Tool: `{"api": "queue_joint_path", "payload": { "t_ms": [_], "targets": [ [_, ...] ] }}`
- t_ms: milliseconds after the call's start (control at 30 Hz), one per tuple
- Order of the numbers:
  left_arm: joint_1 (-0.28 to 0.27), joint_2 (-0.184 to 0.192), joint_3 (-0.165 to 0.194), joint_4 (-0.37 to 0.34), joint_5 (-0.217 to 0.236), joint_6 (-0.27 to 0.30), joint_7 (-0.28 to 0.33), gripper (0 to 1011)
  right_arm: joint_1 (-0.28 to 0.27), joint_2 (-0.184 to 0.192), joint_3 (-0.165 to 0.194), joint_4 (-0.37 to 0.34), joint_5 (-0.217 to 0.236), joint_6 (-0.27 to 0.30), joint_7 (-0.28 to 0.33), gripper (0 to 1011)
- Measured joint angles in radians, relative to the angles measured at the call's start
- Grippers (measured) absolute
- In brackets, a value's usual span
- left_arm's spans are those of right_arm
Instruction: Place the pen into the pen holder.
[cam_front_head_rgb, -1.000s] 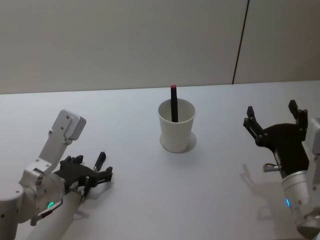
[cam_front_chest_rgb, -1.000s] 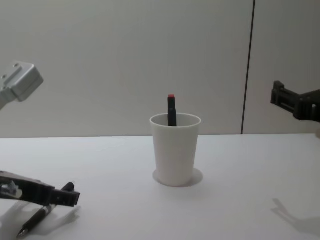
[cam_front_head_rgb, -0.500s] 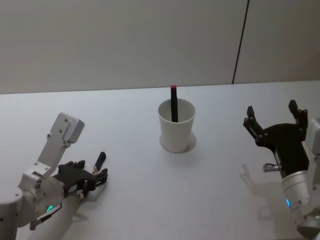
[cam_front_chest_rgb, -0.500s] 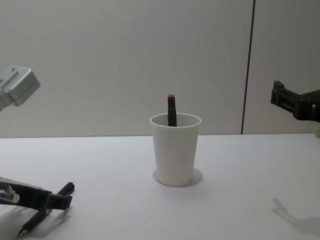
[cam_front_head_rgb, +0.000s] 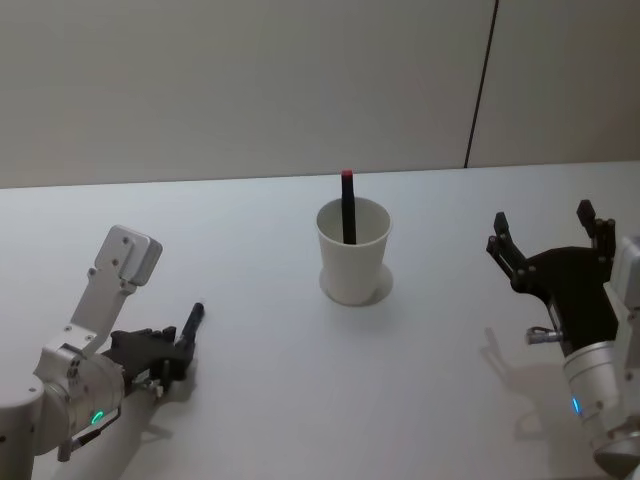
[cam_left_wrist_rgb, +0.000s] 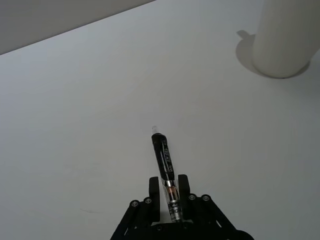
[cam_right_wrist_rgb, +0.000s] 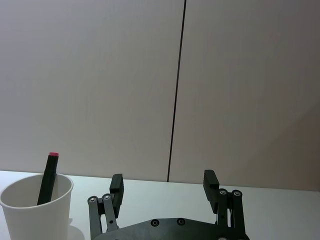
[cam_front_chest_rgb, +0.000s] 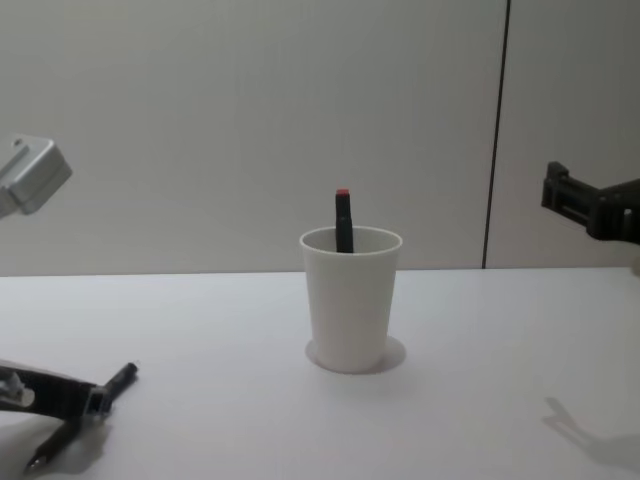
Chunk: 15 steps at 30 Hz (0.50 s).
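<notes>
The left arm (cam_front_head_rgb: 72, 378) reaches down on the robot's left side. Its white wrist block (cam_front_head_rgb: 128, 258) tilts upward, and the black left gripper (cam_front_head_rgb: 178, 352) sits low at the table (cam_front_head_rgb: 300, 400), pointing forward and slightly inward. The right arm (cam_front_head_rgb: 600, 392) stands on the right side with the right gripper (cam_front_head_rgb: 541, 220) raised well clear of the table, tipped upward, its fingers (cam_right_wrist_rgb: 117, 182) spread wide apart.

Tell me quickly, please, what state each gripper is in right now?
Left gripper: closing on the pen.
Right gripper: open, holding nothing.
</notes>
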Motion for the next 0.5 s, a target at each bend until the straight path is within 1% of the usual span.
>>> {"api": "queue_joint_path", "payload": {
  "t_ms": [33, 100, 167, 233, 500],
  "targets": [
    [0.000, 0.000, 0.000, 0.001, 0.000, 0.000, 0.000, 254, 0.000, 0.000, 0.000, 0.000, 0.000, 0.000, 0.000, 1001],
    [0.001, 0.000, -0.001, 0.002, 0.000, 0.001, 0.001, 183, 0.000, 0.000, 0.000, 0.000, 0.000, 0.000, 0.000, 1002],
    [0.002, -0.001, -0.001, 0.002, 0.002, 0.001, 0.002, 148, 0.000, 0.000, 0.000, 0.000, 0.000, 0.000, 0.000, 1002],
    [0.003, -0.001, -0.001, 0.003, 0.006, 0.000, 0.002, 134, 0.000, 0.000, 0.000, 0.000, 0.000, 0.000, 0.000, 1002],
    [0.006, -0.001, 0.001, 0.003, 0.024, 0.002, -0.003, 134, 0.000, 0.000, 0.000, 0.000, 0.000, 0.000, 0.000, 1002]
  ]
}}
